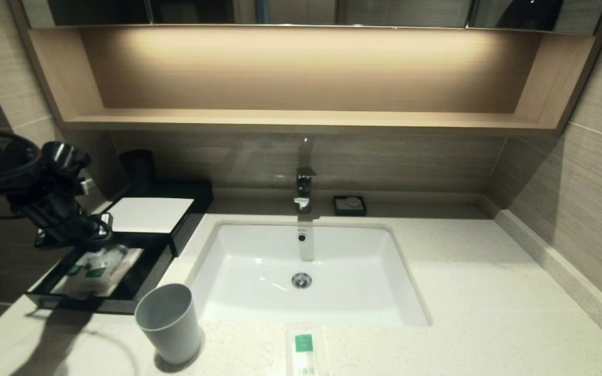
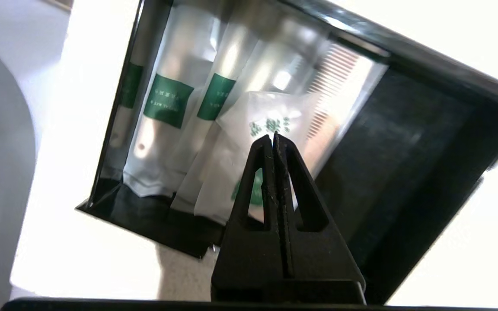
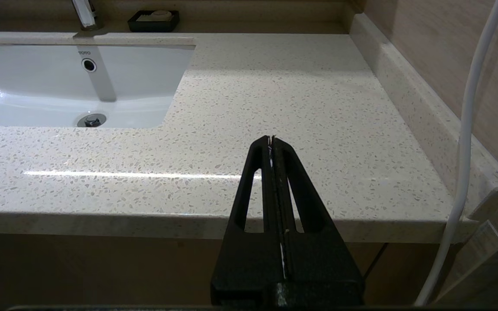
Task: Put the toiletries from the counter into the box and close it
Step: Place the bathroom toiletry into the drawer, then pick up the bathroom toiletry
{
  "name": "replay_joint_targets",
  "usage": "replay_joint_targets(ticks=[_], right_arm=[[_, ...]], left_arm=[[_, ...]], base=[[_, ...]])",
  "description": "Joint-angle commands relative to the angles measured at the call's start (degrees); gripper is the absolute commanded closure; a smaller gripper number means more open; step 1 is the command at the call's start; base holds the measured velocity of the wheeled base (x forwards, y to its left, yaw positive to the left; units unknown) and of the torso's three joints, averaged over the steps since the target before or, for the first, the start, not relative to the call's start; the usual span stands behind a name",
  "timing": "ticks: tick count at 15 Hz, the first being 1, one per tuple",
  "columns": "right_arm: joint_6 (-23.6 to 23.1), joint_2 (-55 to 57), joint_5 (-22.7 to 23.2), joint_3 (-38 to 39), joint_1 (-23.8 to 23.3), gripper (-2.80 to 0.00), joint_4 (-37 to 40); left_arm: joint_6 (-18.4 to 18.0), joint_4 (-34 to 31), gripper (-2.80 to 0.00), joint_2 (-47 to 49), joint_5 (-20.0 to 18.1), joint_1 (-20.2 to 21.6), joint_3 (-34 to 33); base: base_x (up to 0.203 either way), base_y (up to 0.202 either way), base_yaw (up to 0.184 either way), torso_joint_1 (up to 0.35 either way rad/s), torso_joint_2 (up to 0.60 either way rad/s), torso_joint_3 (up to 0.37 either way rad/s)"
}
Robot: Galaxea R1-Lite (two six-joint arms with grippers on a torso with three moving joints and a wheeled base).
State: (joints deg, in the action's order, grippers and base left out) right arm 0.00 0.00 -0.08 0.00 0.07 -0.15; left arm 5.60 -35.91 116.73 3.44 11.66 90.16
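The black box (image 1: 147, 274) lies open at the counter's (image 1: 463, 292) left end, its white top panel (image 1: 149, 214) pushed back. Several whitish sachets with green labels (image 1: 94, 269) lie inside it; the left wrist view shows them side by side (image 2: 167, 103), with one more lying across them (image 2: 266, 112). My left gripper (image 1: 97, 235) hovers over the open box with its jaws shut and nothing between them (image 2: 273, 134). Another sachet (image 1: 305, 350) lies on the counter in front of the sink. My right gripper (image 3: 271, 138) is shut and empty, off the counter's front edge at the right.
A grey cup (image 1: 169, 322) stands in front of the box. The white sink (image 1: 306, 271) with its tap (image 1: 304, 188) takes up the middle. A small black soap dish (image 1: 349, 205) sits behind it. A dark cup (image 1: 138, 169) stands behind the box. A white cable (image 3: 469, 129) hangs by the right wall.
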Motion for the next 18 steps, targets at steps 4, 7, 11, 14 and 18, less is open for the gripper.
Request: replay_joint_targets(ticks=[4, 7, 11, 14, 18], right_arm=[[0.0, 0.0, 0.0, 0.1, 0.0, 0.00, 0.0], [0.0, 0.0, 0.0, 0.1, 0.0, 0.00, 0.0], [0.0, -0.1, 0.0, 0.1, 0.0, 0.00, 0.0], [0.0, 0.0, 0.0, 0.0, 0.0, 0.00, 0.0], [0.0, 0.0, 0.0, 0.1, 0.0, 0.00, 0.0]], left_arm=[[0.1, -0.5, 0.00, -7.4, -2.0, -2.4, -0.2], [0.1, -0.5, 0.00, -9.1, -4.3, -6.1, 0.2], [-0.2, -0.3, 0.00, -10.7, -8.3, -12.7, 0.2], [-0.4, 0.2, 0.00, -11.3, -9.5, -19.3, 0.7], [-1.0, 0.4, 0.00, -10.3, -9.6, -27.0, 3.3]], base=[[0.000, 0.000, 0.000, 0.000, 0.00, 0.000], [0.000, 0.000, 0.000, 0.000, 0.00, 0.000], [0.000, 0.000, 0.000, 0.000, 0.00, 0.000], [0.000, 0.000, 0.000, 0.000, 0.00, 0.000], [0.000, 0.000, 0.000, 0.000, 0.00, 0.000]])
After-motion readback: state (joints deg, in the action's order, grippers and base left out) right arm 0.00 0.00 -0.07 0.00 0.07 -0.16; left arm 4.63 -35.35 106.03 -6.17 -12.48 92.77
